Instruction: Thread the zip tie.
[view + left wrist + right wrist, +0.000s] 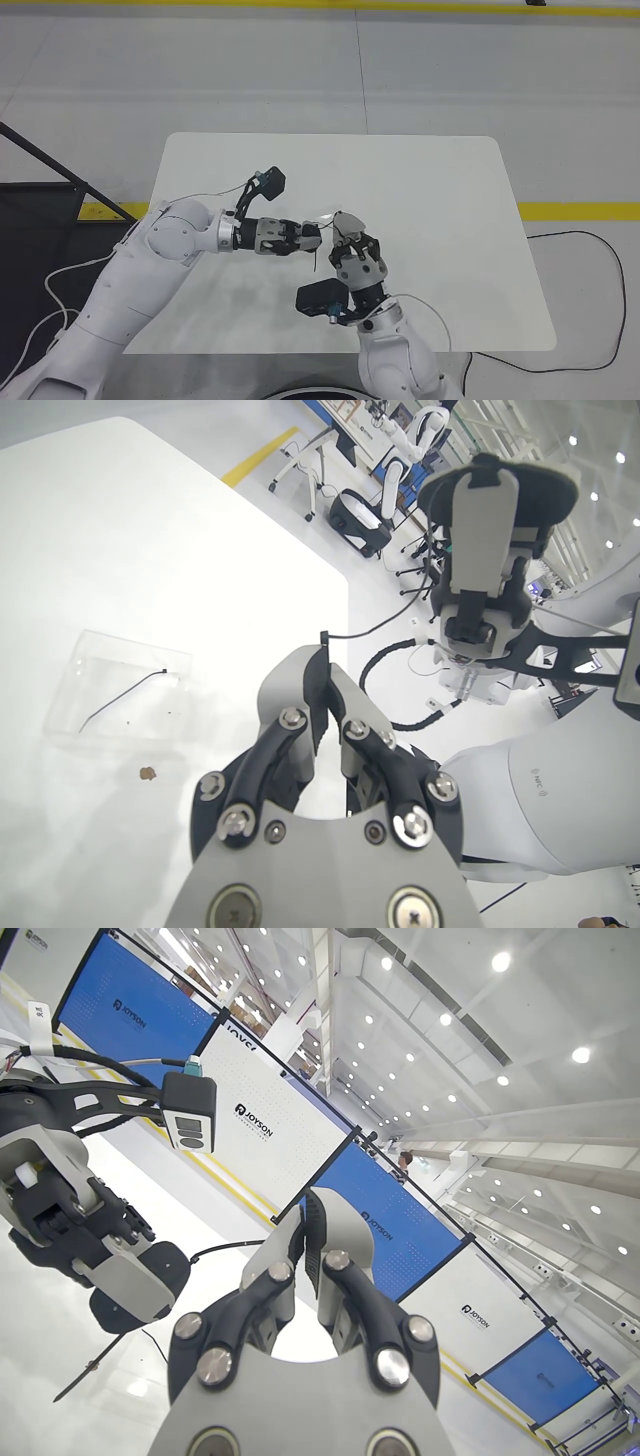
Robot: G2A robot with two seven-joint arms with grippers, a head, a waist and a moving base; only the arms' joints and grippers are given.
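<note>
My left gripper (327, 660) is shut on a black zip tie (327, 680). The tie's square head (324, 635) sticks out just past the fingertips, and its tail (87, 1368) hangs out below the gripper. From the head (194, 1258) a thin black strand (227, 1246) runs across to my right gripper (306, 1213), which is shut on its far end. In the top view the left gripper (308, 236) and the right gripper (343, 228) are close together above the middle of the white table (440, 190), tips almost meeting.
A clear shallow tray (65, 680) lies on the table with another black zip tie (122, 696) in it. A small brown speck (147, 772) sits near the tray. The table's rounded corner (345, 582) is well away from the grippers.
</note>
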